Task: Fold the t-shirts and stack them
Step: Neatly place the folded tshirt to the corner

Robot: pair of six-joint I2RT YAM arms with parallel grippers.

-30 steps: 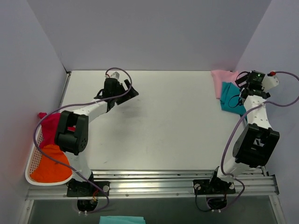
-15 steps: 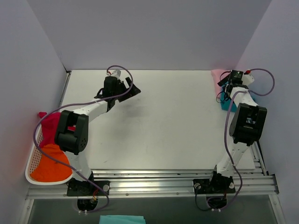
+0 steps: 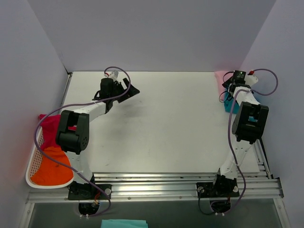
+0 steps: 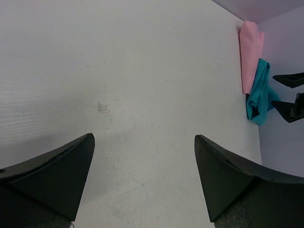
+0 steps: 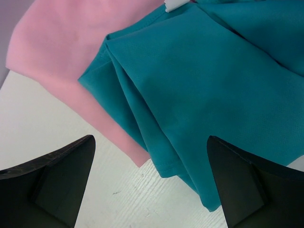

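Two t-shirts lie in the far right corner of the table: a pale pink one [image 3: 220, 78] [image 4: 249, 52] [image 5: 61, 52] with a teal one [image 3: 232, 106] [image 4: 260, 97] [image 5: 213, 80] lapping over it. My right gripper [image 3: 229, 92] [image 5: 152, 161] hovers open just above the teal shirt's near edge, gripping nothing; its fingertips [image 4: 289, 80] show beside the teal shirt in the left wrist view. My left gripper [image 3: 130, 89] [image 4: 145, 156] is open over bare table left of centre. A magenta-red t-shirt [image 3: 50, 126] and an orange t-shirt [image 3: 50, 166] lie in the basket.
The white plastic basket [image 3: 29, 176] sits off the table's left edge, beside the left wall. Walls close the table in on the left, back and right. A teal cloth [image 3: 124, 223] lies below the front rail.
My right arm has swung left and down, bringing its gripper from beside the shirts to right over them. My left gripper has drifted slightly left and back. Both stayed open.
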